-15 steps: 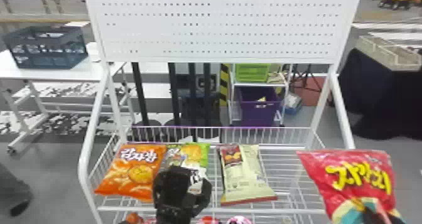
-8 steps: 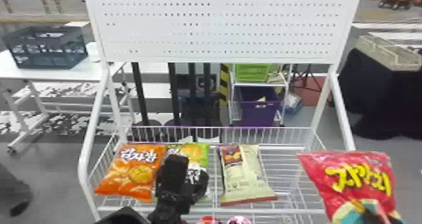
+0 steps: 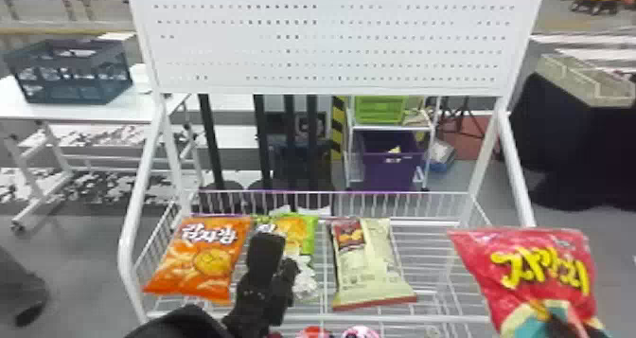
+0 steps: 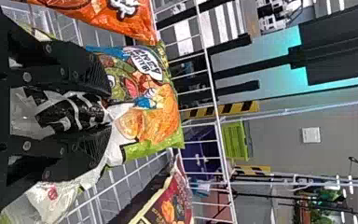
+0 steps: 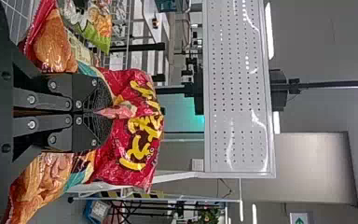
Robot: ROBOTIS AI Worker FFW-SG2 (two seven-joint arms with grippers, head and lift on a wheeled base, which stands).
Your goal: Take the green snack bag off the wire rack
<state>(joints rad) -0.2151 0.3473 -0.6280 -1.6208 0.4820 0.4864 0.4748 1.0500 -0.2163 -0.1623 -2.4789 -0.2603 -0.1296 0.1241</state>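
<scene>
The left hand [image 3: 278, 252] was clenched on the green snack bag [image 3: 297, 232], its two black fingers [image 4: 91, 77] pressing in from either side of a crumpled black-and-white fold. The bag lay on the wire rack [image 3: 322, 317], its green and yellow upper part showing past the hand and its lower part wrinkled. Just beside it, toward the robot's left, was an orange snack bag [image 3: 203, 256]; on the other side, a little apart, a cream packet [image 3: 369, 266] with a red bottom edge lay flat on the wires. Farther to the right, the right hand [image 3: 562, 326] had its fingers closed on a red snack bag [image 3: 530, 266] with yellow lettering, held at the rack's right side. A white panel [image 3: 331, 39] full of small holes stood above the wires. Behind the rack were a green crate [image 3: 378, 109] and, below it, a purple bin [image 3: 390, 171], while a dark blue crate [image 3: 71, 76] sat on a table off to the left
</scene>
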